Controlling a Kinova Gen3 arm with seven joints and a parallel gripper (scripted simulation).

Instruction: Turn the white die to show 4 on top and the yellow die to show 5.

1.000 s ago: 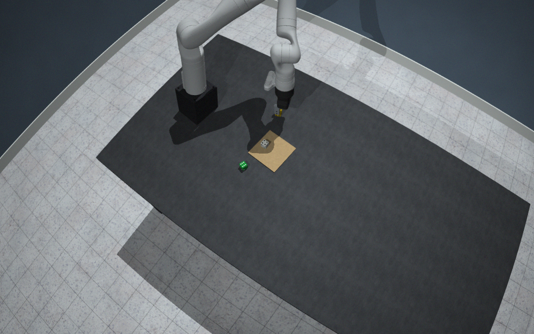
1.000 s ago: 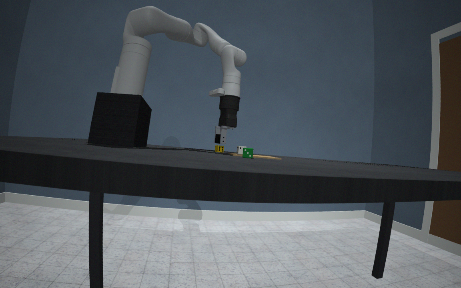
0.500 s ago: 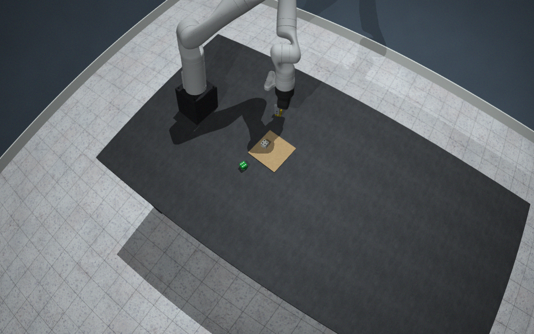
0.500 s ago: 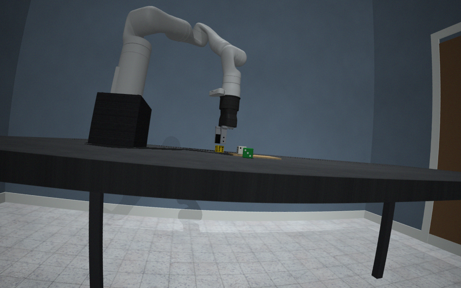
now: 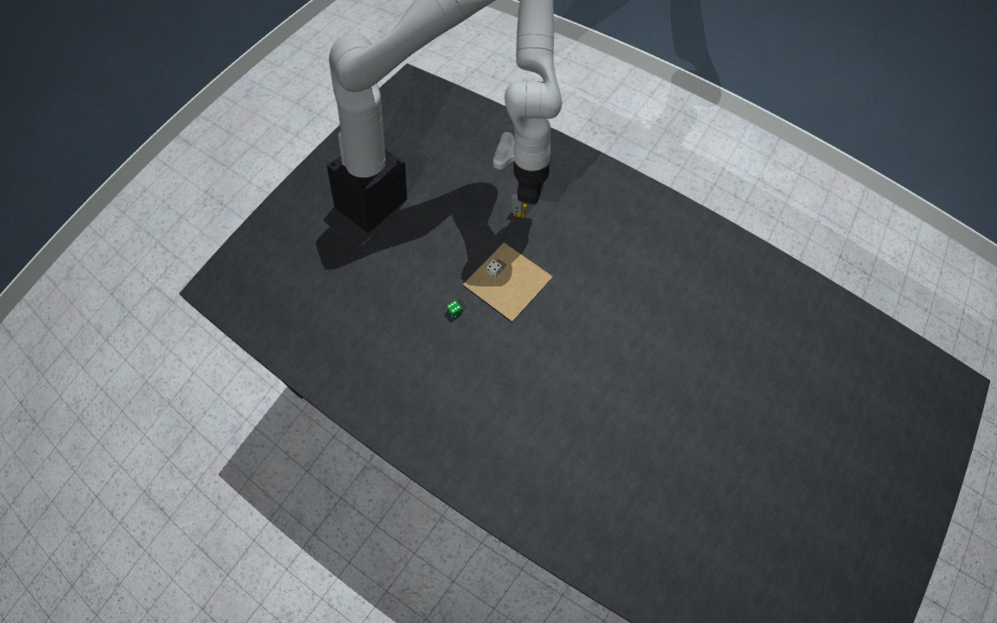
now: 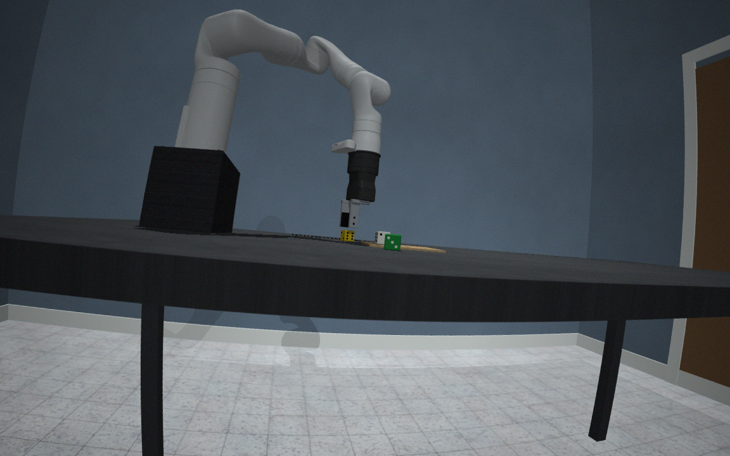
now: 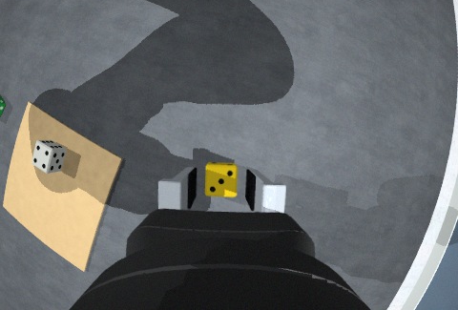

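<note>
from left to right in the top view, there is first one black base block [image 5: 388,202] [image 6: 181,190], and it carries the one arm [image 5: 363,127] [image 6: 208,107]. next comes one green die [image 5: 453,308] [image 6: 392,242] [image 7: 1,106]. it stands on the one dark table [image 5: 641,348] [image 6: 300,283] [image 7: 334,124], outside the mat, near its left corner, and three pips are on the face turned to the exterior view.

then there is one white die [image 5: 493,267] [image 6: 380,237] [image 7: 49,156]. it lies flat on the one tan mat [image 5: 517,298] [image 6: 424,248] [image 7: 62,224], which is also flat. four pips are on its top face, so this die has already the wanted number.

more to the right is one yellow die [image 5: 524,208] [image 6: 347,235] [image 7: 220,179]. it is on the table, off the mat, and shows three pips on top, not five; six are on its side toward the exterior view. one gripper [image 5: 520,208] [image 6: 349,218] [image 7: 220,182] points down just above it. its two fingers are apart, with nothing clamped. in the wrist view, the yellow die appears between the two black pads [image 7: 192,188].

in total, three dice are visible: one on the mat, two on the table.
</note>
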